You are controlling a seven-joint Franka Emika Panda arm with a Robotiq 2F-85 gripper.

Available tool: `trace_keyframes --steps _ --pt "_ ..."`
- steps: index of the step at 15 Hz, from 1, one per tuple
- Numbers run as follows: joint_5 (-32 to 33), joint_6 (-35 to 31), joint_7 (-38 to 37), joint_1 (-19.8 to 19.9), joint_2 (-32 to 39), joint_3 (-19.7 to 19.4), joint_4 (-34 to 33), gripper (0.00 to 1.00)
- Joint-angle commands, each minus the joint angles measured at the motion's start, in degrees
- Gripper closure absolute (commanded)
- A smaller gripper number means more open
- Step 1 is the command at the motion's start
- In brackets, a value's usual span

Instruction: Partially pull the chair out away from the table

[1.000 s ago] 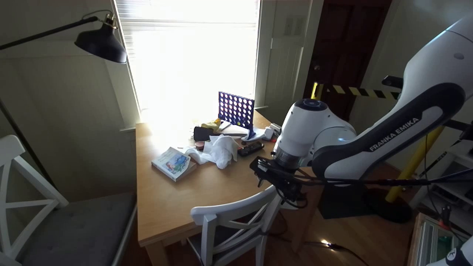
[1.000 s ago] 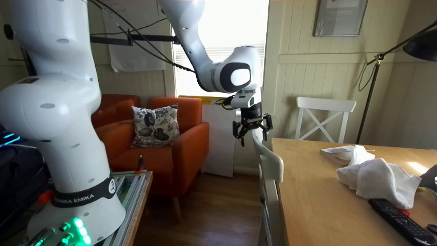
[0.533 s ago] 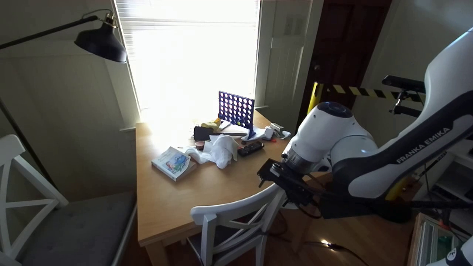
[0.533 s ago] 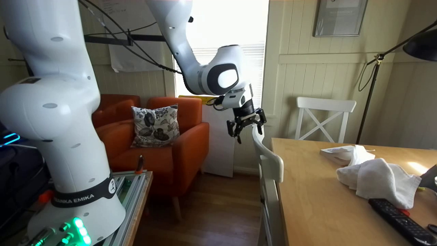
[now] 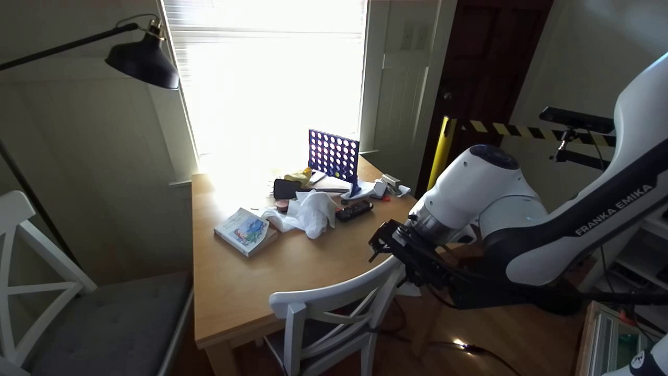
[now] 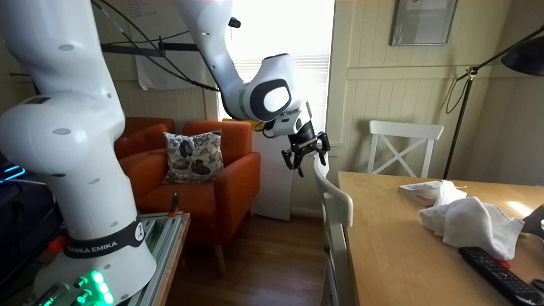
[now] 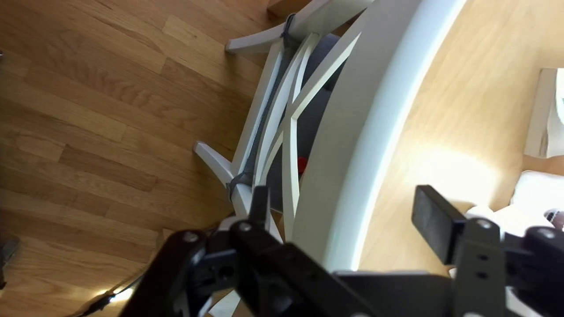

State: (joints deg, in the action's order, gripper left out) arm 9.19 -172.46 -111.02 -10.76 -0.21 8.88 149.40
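The white chair with a curved top rail (image 5: 339,290) stands at the near edge of the light-brown wooden table (image 5: 235,292). It also shows in an exterior view (image 6: 338,199) and the wrist view (image 7: 365,132), with a dark grey seat pad below. My gripper (image 5: 386,270) is open and tilted at one end of the top rail, also in an exterior view (image 6: 312,168). In the wrist view, the rail runs between the spread jaws of my gripper (image 7: 343,207), with space to each finger. How deep the rail sits between the fingers I cannot tell.
On the table are a book (image 5: 245,231), a white cloth (image 5: 313,214), a remote (image 5: 355,210) and a blue game grid (image 5: 334,154). An X-backed chair (image 6: 406,131) stands at another table side. An orange armchair (image 6: 238,178) and a cable (image 5: 485,351) are nearby.
The arm has drawn back from the table and tilted the gripper, fingers more toward the table side. The gripper has stayed open. The chair and table look unmoved.
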Motion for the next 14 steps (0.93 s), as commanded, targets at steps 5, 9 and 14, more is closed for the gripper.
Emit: trace_keyframes --steps 5,9,14 --pt "-1.9 0.1 1.1 0.2 0.7 -0.2 -0.5 0.30" --pt "-2.2 0.7 0.9 0.3 1.0 -0.3 -0.8 0.66" --pt "0.0 1.3 -0.5 0.6 1.4 -1.1 -1.5 0.98"
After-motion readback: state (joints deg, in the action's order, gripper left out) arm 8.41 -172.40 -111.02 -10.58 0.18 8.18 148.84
